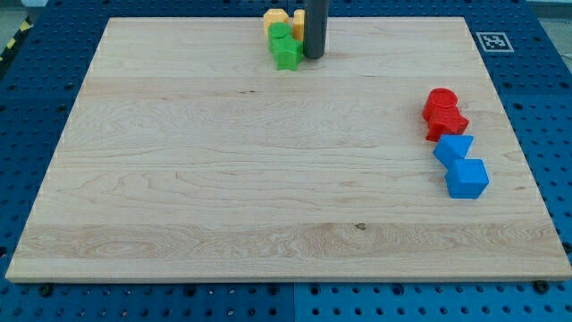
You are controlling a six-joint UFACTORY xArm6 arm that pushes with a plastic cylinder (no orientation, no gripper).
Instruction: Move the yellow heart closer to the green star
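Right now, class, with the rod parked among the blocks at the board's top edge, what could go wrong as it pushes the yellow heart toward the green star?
1. My tip stands right beside the green blocks; a careless sweep could shove them instead of the yellow block.
2. The yellow block sits at the top edge of the board, so a misdirected push might slide it off.

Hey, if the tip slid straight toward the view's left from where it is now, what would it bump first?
Probably the green star: my tip sits just right of it, nearly touching, though depth is hard to judge.
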